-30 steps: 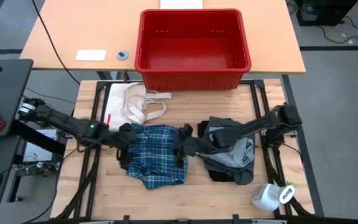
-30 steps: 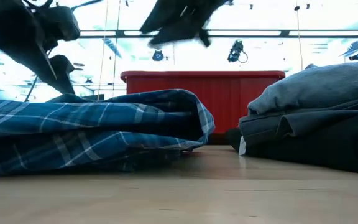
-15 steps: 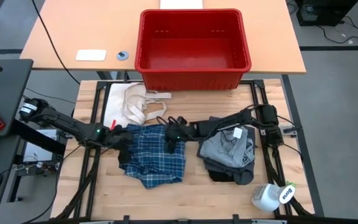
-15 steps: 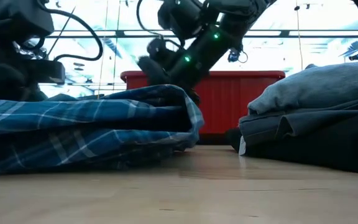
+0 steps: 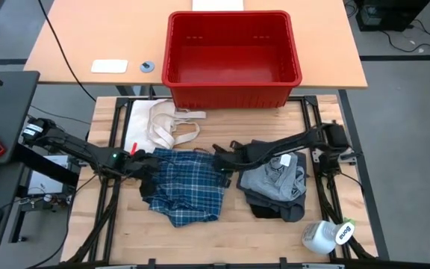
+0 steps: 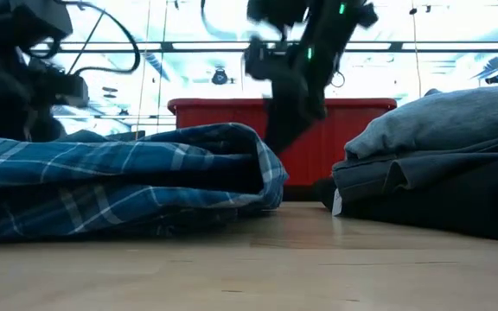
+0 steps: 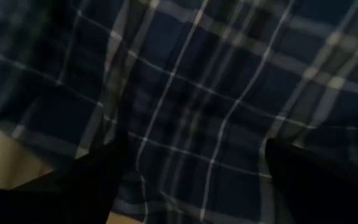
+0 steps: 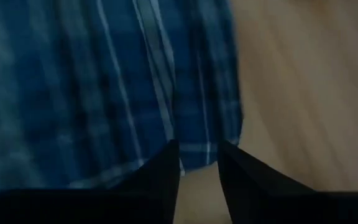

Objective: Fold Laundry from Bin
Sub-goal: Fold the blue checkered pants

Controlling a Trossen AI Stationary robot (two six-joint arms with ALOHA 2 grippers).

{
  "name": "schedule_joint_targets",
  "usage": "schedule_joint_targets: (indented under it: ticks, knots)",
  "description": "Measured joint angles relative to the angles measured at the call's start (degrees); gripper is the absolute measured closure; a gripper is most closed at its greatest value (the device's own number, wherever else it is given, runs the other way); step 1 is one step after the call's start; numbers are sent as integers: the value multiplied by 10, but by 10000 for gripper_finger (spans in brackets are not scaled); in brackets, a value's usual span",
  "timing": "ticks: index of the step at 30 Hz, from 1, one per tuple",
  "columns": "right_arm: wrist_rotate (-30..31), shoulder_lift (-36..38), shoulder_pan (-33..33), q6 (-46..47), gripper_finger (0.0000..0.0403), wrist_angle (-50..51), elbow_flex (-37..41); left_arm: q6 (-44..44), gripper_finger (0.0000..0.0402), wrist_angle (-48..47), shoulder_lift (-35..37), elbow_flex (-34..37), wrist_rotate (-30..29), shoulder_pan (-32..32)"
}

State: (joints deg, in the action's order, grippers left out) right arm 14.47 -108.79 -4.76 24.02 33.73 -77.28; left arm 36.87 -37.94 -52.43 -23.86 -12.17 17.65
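Right gripper (image 5: 221, 158) sits at the plaid shirt's (image 5: 189, 185) edge nearest the folded grey pile (image 5: 275, 179), fingers nearly together with a narrow gap, nothing clearly pinched. Left gripper (image 5: 146, 166) spread wide at the shirt's opposite edge. Looks like mid-fold; next needs a proper grab. Contact under the fingertips is hidden. Bin (image 5: 232, 96) lies beyond the shirt.

Even overhead light, soft shadows; low view backlit by bright ceiling glare; both wrist views dim and blurred.

Overhead, table-level and both close wrist cameras share the plaid shirt (image 5: 189, 185).
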Motion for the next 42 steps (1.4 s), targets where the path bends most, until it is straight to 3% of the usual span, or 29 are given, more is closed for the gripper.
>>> schedule_joint_targets:
  ticks: [5, 8, 13, 18, 23, 28, 36, 42]
  knots:
    - [-30, 77, 0, -2, 288, -117, 0, -26, 13, -51, 39, -52, 2, 0]
    - [-45, 84, -6, -35, 288, -247, -3, -53, 13, 20, 53, -69, 4, 0]
    - [-49, 7, -18, -68, 288, -390, -2, -108, 13, 184, 10, -55, -13, -2]
    - [-111, -90, -19, -21, 289, -490, -1, -108, 13, 219, -86, -47, -38, -8]
    - [-170, -130, -20, 30, 290, -447, 0, -107, 13, 192, -165, -47, -3, -4]
    - [-164, -110, -29, 16, 303, -323, -1, -107, 13, 129, -179, -48, 18, 17]
    - [-122, -70, -50, -31, 327, -85, 0, -98, 13, 33, -128, -51, 27, 55]
    - [-125, -2, -50, -32, 328, -58, 0, -87, 13, 26, -36, -119, 25, 57]
